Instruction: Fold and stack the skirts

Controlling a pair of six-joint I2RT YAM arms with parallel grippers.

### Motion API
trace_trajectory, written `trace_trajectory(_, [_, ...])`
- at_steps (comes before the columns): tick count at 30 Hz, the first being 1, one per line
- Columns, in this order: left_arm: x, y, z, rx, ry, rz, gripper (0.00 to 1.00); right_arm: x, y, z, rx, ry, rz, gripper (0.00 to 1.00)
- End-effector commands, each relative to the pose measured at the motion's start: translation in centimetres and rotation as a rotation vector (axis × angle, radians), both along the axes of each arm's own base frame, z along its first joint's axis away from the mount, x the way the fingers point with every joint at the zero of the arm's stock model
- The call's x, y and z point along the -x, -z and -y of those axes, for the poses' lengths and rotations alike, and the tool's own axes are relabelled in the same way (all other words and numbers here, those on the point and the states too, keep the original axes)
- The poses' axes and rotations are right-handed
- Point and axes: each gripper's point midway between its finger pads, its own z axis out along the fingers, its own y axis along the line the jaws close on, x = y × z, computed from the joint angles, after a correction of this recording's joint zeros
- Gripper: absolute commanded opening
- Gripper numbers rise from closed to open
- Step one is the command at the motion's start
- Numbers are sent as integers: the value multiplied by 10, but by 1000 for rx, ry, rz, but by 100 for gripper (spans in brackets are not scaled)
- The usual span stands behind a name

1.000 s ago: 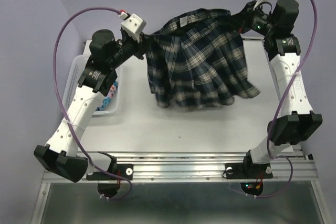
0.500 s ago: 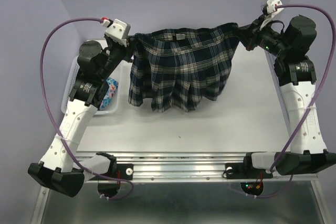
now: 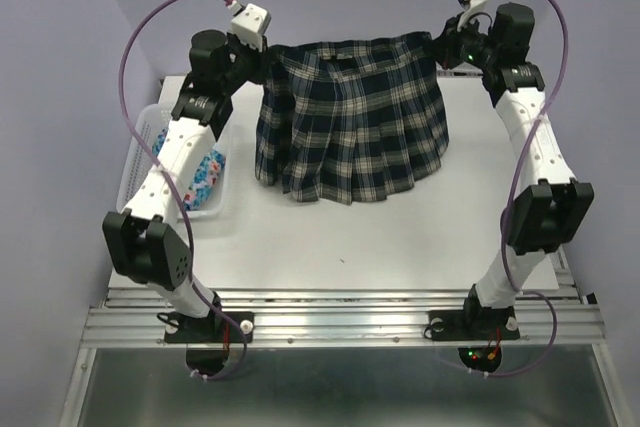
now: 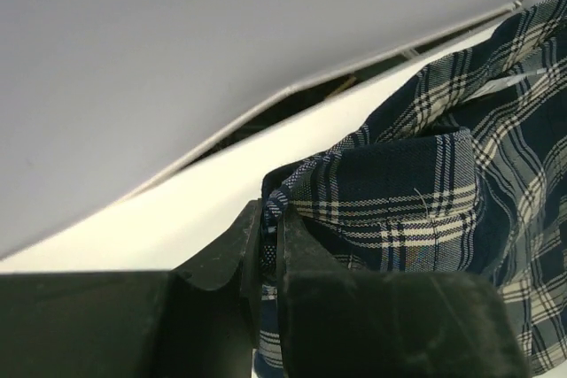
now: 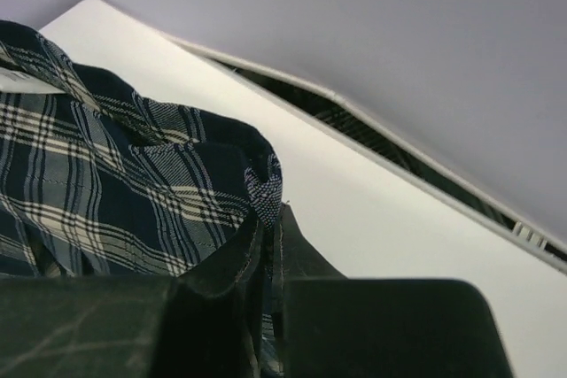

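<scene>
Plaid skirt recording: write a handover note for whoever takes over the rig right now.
Left gripper: shut on one waistband corner of the plaid skirt.
Right gripper: shut on the other corner.
The skirt is spread out between them over the far half of the table.
Floral skirt lies in the white basket at the left.
Done: plaid skirt opened out.
Left: fold it, fetch and fold the floral skirt, stack both.
</scene>
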Motion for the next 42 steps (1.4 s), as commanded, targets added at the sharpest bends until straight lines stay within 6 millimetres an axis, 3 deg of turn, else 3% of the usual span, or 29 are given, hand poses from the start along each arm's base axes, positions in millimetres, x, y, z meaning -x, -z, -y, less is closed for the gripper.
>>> trace_trajectory(1, [-14, -110, -8, 19, 29, 334, 4, -23, -120, 34, -27, 126, 335, 1])
trace_trajectory(2, [-23, -109, -5, 6, 39, 339, 5, -23, -131, 34, -29, 124, 361, 1])
trace_trajectory(3, [-20, -134, -8, -9, 40, 400, 6, -16, -154, 32, -30, 108, 416, 1])
trace_trajectory(5, [-14, -154, -11, -49, 76, 471, 6, -9, -163, 37, -20, 90, 440, 1])
trace_trajectory(7, [-2, -155, -9, -101, 134, 522, 6, 2, -152, 32, 7, 31, 425, 1])
trace_trajectory(8, [9, -144, -10, -134, 152, 535, 6, 25, -161, 28, 55, 1, 472, 1])
trace_trajectory(9, [15, -136, -10, -205, 168, 569, 7, 26, -112, 20, 70, -70, 380, 1])
trace_trajectory(10, [26, -122, -2, -247, 236, 579, 7, 36, -96, 16, 85, -100, 361, 1])
trace_trajectory(11, [40, -89, 0, -282, 281, 543, 9, 62, -100, 13, 146, -133, 420, 1])
trace_trajectory(12, [52, -71, 6, -351, 357, 571, 10, 69, -48, 7, 159, -190, 333, 1])
trace_trajectory(13, [62, -51, 9, -370, 393, 552, 13, 80, -32, 6, 204, -221, 336, 1])
trace_trajectory(14, [81, -44, 9, -393, 415, 566, 20, 92, -1, 7, 314, -276, 325, 1])
trace_trajectory(15, [94, 19, 17, -415, 493, 431, 46, 113, 9, 4, 355, -317, 323, 10])
trace_trajectory(16, [106, 45, 20, -536, 555, 453, 55, 126, 48, 5, 388, -359, 254, 54])
trace_trajectory(17, [121, 72, 22, -586, 607, 410, 80, 151, 85, 6, 430, -415, 146, 78])
trace_trajectory(18, [156, 118, 22, -617, 687, 305, 98, 171, 90, 8, 533, -466, 201, 100])
trace_trajectory(20, [181, 140, 15, -646, 705, 273, 98, 203, 118, 15, 585, -494, 118, 100])
trace_trajectory(21, [203, 146, 11, -626, 708, 257, 98, 216, 131, 16, 619, -520, 114, 100])
trace_trajectory(22, [217, 145, 12, -610, 736, 265, 99, 230, 125, 16, 639, -524, 136, 100])
trace_trajectory(23, [235, 141, 10, -613, 750, 280, 99, 243, 131, 15, 650, -556, 116, 100])
trace_trajectory(25, [251, 127, 12, -589, 746, 300, 98, 264, 136, 16, 713, -635, 126, 100])
trace_trajectory(28, [252, 119, 9, -563, 708, 256, 97, 274, 148, 23, 716, -609, 43, 100])
trace_trajectory(32, [230, 131, 10, -519, 653, 93, 86, 233, 133, 22, 586, -456, 8, 99])
trace_trajectory(33, [207, 140, 11, -536, 579, 17, 81, 222, 145, 21, 500, -432, -100, 97])
trace_trajectory(34, [197, 147, 14, -522, 544, -49, 77, 214, 149, 21, 468, -415, -146, 94])
trace_trajectory(35, [184, 163, 21, -501, 531, -170, 66, 200, 160, 19, 426, -406, -224, 86])
trace_trajectory(37, [167, 179, 20, -511, 483, -274, 62, 190, 176, 23, 405, -379, -308, 77])
trace_trajectory(38, [161, 185, 20, -505, 463, -313, 59, 187, 182, 21, 388, -373, -341, 68])
trace_trajectory(42, [136, 203, 30, -465, 408, -392, 56, 176, 209, 11, 328, -317, -460, 62])
